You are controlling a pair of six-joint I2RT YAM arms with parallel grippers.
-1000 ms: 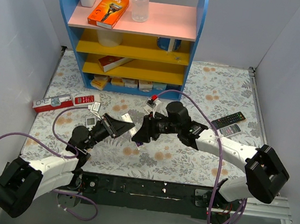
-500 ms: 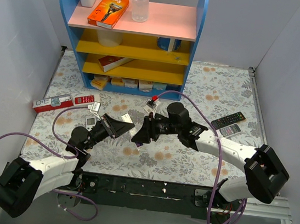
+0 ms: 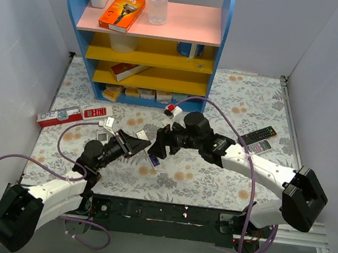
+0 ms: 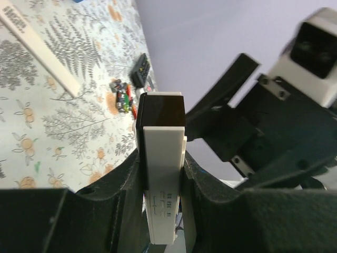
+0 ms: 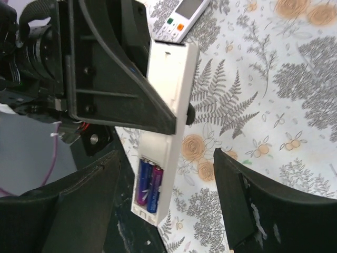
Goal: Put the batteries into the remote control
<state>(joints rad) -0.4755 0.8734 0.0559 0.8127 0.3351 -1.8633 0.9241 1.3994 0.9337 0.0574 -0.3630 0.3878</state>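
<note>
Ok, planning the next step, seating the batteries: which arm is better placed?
Right: the right end effector is open and empty beside the batteries; the left end effector grips the remote control.

You see | remote control (image 5: 169, 137): smooth matt white plastic, glossy dark tip | batteries (image 5: 148, 182): shiny sleeves | counter (image 5: 295, 79): matt printed cloth, seemingly

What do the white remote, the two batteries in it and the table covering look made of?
The remote control looks like hard plastic, matte white, with moulded edges. The batteries are presumably metal cells in a glossy purple wrap that catches light. The table covering is printed cloth or vinyl with a flat floral pattern; I cannot tell which.
</note>
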